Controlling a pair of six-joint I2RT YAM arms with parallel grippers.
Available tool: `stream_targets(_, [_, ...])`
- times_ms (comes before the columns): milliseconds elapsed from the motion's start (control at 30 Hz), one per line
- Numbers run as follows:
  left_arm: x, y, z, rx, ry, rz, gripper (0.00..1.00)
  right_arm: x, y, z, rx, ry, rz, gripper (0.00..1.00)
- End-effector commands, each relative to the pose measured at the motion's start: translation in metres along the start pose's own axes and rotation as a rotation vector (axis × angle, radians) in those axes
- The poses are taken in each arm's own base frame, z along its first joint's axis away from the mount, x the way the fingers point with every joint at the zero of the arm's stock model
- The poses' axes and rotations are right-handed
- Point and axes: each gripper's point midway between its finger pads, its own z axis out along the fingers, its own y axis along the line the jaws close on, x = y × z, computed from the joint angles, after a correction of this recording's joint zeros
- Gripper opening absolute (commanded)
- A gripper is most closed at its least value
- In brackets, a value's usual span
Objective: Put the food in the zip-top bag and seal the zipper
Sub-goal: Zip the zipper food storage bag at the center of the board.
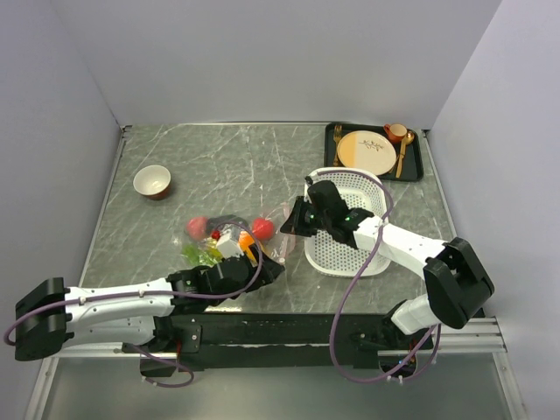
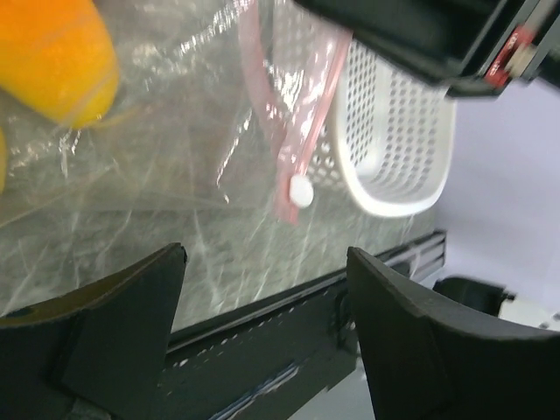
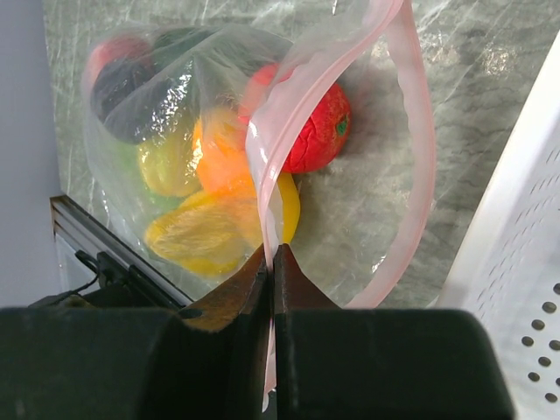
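- My right end effector [image 3: 271,262] was pressed together on the pink zipper [image 3: 411,149], pinching the strip near one end. I judged this grip served to lift the mouth of the bag [image 3: 109,166] and keep it open as a loop.
- My left end effector [image 2: 267,284] was spread, with nothing between its fingers [image 2: 131,306]. It was well above the desk [image 1: 227,166], just beside the near side of the bag, probably to steady the film or to take the other end of the strip.
- The bag lay on the desk between the two arms, next to the white basket [image 2: 394,131]. The lemon [image 3: 210,236], the mango [image 2: 61,52] and the darker fruits were inside it, under the clear film.
- The tomato [image 3: 319,131] was at the mouth, inside the pink loop. I could not tell if it was fully in.
- The white slider [image 2: 300,190] sat on the strip, so I judged the sealing was not yet done.
- I could read no brand, label or writing. The plate [image 1: 367,151] on the far tray [image 1: 418,166] showed only a dark sprig pattern.
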Motion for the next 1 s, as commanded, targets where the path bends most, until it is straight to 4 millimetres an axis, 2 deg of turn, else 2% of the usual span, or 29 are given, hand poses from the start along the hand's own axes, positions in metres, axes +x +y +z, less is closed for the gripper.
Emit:
stream_targets(0, [-0.032, -0.027, -0.004, 0.073, -0.152, -0.127, 0.80, -0.013, 0.016, -0.011, -0.056, -0.048, -0.023, 0.10])
stream_targets(133, [-0.038, -0.022, -0.004, 0.074, -0.189, -0.148, 0.77, -0.013, 0.014, -0.013, -0.054, -0.050, -0.020, 0.10])
stream_targets(200, [-0.036, -0.020, -0.002, 0.060, -0.184, -0.152, 0.77, -0.013, 0.015, -0.013, -0.055, -0.047, -0.020, 0.10])
stream_targets(333, [-0.028, -0.010, 0.003, 0.041, -0.162, -0.239, 0.68, -0.014, 0.018, -0.013, -0.060, -0.048, -0.022, 0.11])
stream_targets(500, [-0.022, -0.005, 0.001, 0.098, -0.141, -0.357, 0.65, -0.017, 0.021, -0.014, -0.069, -0.050, -0.024, 0.11])
stream_targets(633, [-0.017, -0.002, 0.006, 0.085, -0.125, -0.390, 0.66, -0.017, 0.020, -0.014, -0.065, -0.050, -0.024, 0.11])
stream_targets(767, [-0.021, -0.016, 0.007, 0.160, -0.140, -0.436, 0.67, -0.017, 0.022, -0.016, -0.069, -0.050, -0.027, 0.11])
stream_targets(967, [-0.021, -0.011, 0.013, 0.140, -0.153, -0.483, 0.69, -0.017, 0.022, -0.019, -0.068, -0.052, -0.031, 0.11])
